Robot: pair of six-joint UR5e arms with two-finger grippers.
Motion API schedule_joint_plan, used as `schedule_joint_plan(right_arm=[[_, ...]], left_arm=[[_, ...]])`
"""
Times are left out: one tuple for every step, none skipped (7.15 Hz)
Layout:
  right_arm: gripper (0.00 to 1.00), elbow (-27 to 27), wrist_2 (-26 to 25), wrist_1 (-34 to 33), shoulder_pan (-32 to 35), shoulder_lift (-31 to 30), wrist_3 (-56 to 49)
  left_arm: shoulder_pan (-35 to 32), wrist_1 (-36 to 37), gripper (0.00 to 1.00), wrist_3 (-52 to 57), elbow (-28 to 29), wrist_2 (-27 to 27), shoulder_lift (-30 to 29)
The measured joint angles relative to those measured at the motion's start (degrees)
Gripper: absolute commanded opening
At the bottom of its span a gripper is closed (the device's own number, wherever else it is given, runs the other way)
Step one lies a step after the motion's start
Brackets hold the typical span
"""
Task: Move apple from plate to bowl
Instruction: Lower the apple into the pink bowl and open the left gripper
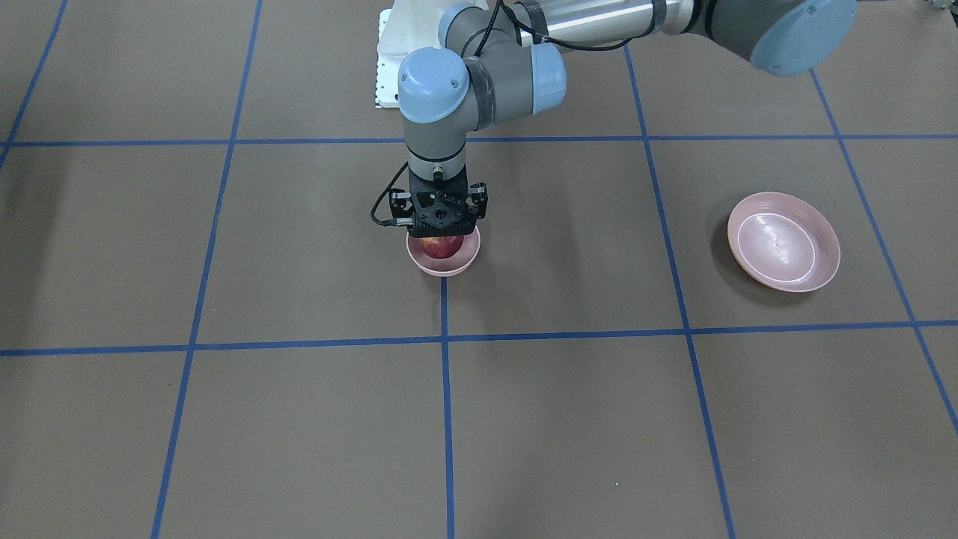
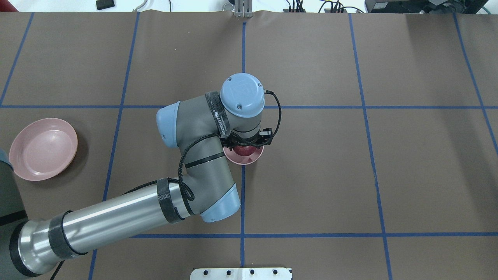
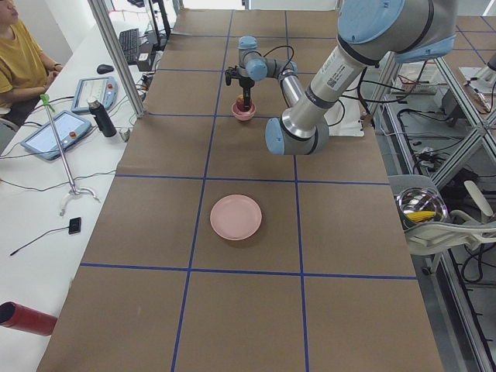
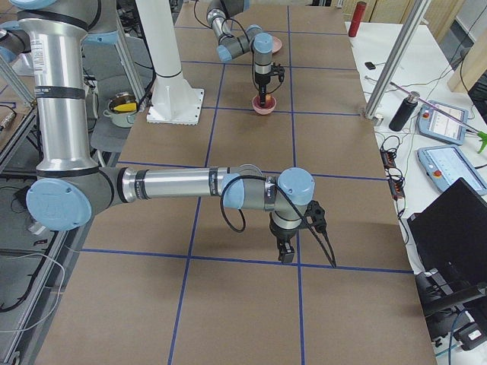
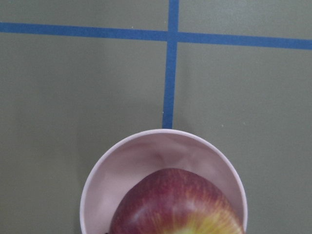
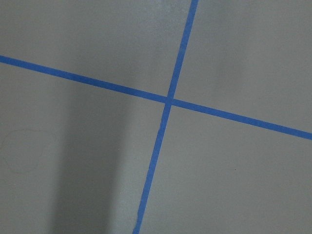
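Note:
The dark-red apple [image 1: 440, 245] sits inside the small deep pink bowl [image 1: 443, 265] at the table's middle. In the left wrist view the apple [image 5: 178, 204] fills the lower part of the bowl [image 5: 97, 170], its yellow-green patch at the bottom edge. My left gripper [image 1: 441, 228] points straight down, right over the apple and low in the bowl's mouth. Its fingers reach into the bowl, but I cannot tell whether they grip. The wide pink plate [image 1: 783, 241] lies empty, far off on my left side. My right gripper [image 4: 285, 255] shows only in the exterior right view, high over bare table.
Brown table cover with a blue tape grid [image 2: 243, 194]. The left arm's elbow and forearm [image 2: 116, 221] stretch on the near side of plate and bowl. The white base plate [image 2: 241, 273] sits at the near edge. Operator desks with tablets [image 3: 58, 132] lie beyond the far edge.

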Motion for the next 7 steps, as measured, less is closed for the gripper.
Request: schedule_joint_plan(right_arm=[[1.00, 0.0, 0.0, 0.0, 0.0, 0.0, 0.0], [1.00, 0.0, 0.0, 0.0, 0.0, 0.0, -0.1], [1.00, 0.0, 0.0, 0.0, 0.0, 0.0, 0.0], [1.00, 0.0, 0.0, 0.0, 0.0, 0.0, 0.0], [1.00, 0.0, 0.0, 0.0, 0.0, 0.0, 0.0], [1.00, 0.0, 0.0, 0.0, 0.0, 0.1, 0.0], [1.00, 0.0, 0.0, 0.0, 0.0, 0.0, 0.0]], left_arm=[[0.0, -1.1, 0.98, 0.0, 0.5, 0.0, 0.1], [0.1, -1.6, 0.98, 0.0, 0.8, 0.0, 0.1], [0.1, -1.8, 0.98, 0.0, 0.8, 0.0, 0.2], [0.1, -1.9, 0.98, 0.0, 0.8, 0.0, 0.2], [0.0, -1.9, 0.98, 0.0, 0.6, 0.0, 0.3], [-0.3, -1.9, 0.98, 0.2, -0.7, 0.0, 0.9], [-1.0, -1.6, 0.98, 1.2, -4.4, -0.1, 3.3]])
